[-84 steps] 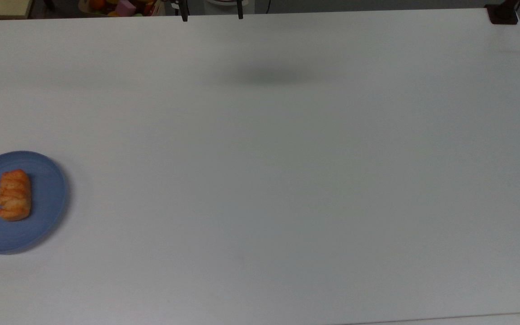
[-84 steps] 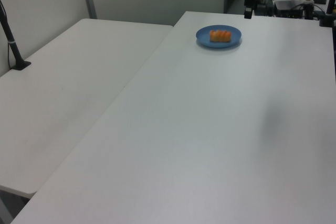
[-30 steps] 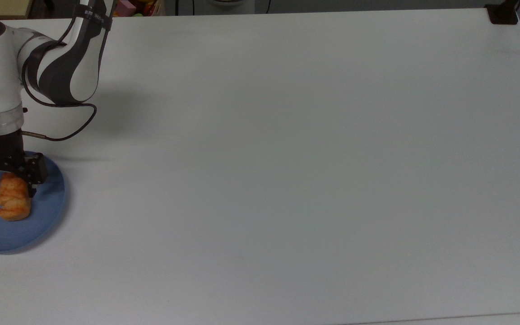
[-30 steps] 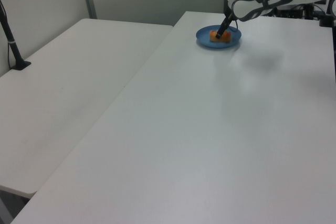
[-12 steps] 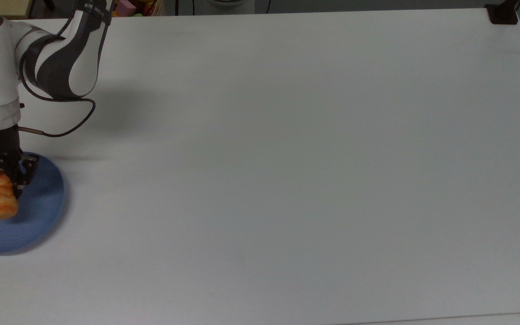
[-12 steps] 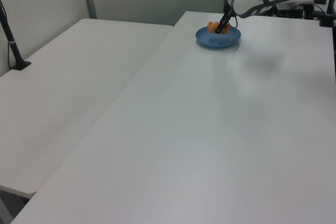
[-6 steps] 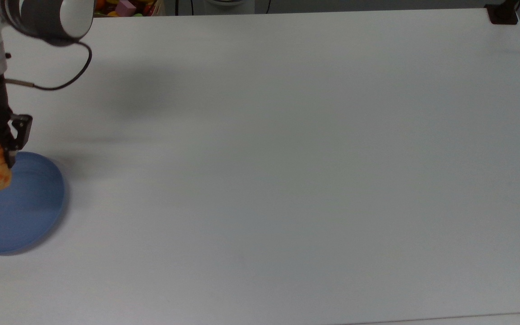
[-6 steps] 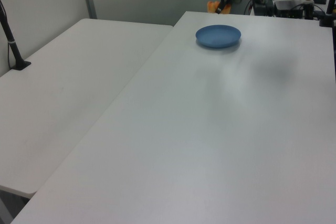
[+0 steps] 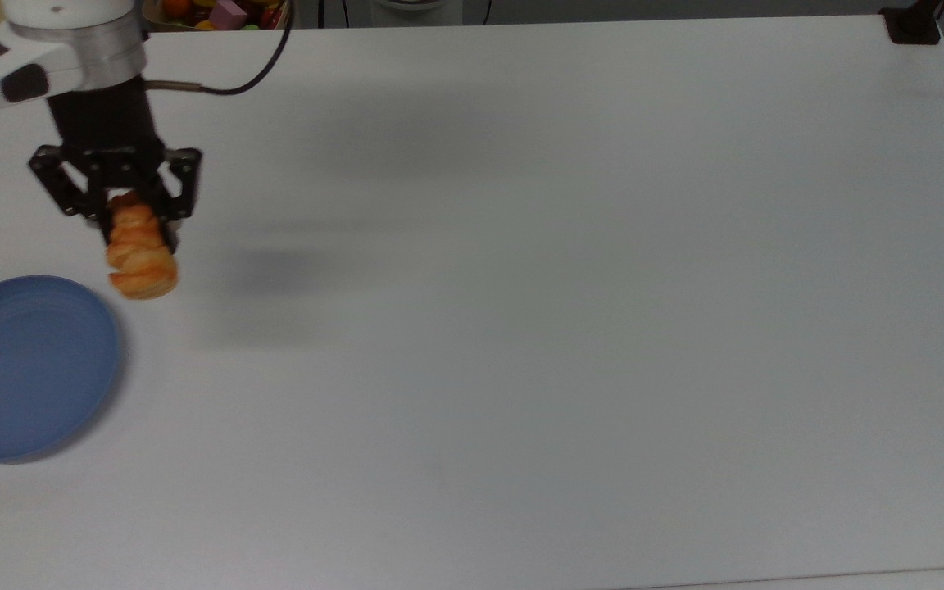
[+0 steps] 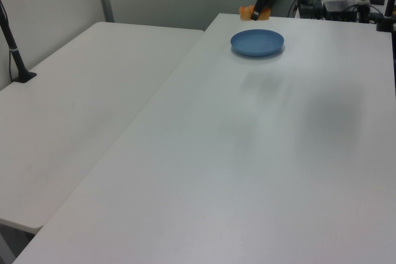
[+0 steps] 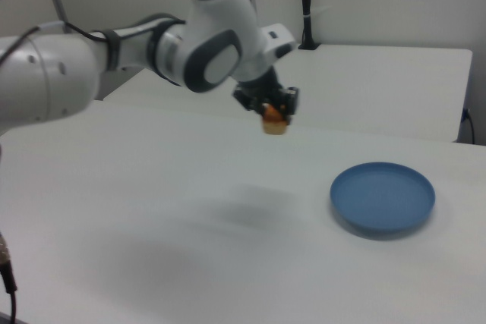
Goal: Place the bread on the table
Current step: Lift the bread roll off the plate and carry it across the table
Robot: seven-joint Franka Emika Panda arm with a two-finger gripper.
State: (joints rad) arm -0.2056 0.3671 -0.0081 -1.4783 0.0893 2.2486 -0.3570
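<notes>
Bread (image 9: 141,262) is held aloft, clamped around its middle in the gripper (image 9: 138,223), long axis roughly level, sticking out on both sides of the fingers. It is carried well above the table (image 9: 562,328), off to the top view's upper right of the plate (image 9: 25,365). Bare tabletop lies directly underneath.

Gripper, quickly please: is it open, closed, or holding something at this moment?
Gripper: closed on the bread, which hangs in the air above the table, off the blue plate.
</notes>
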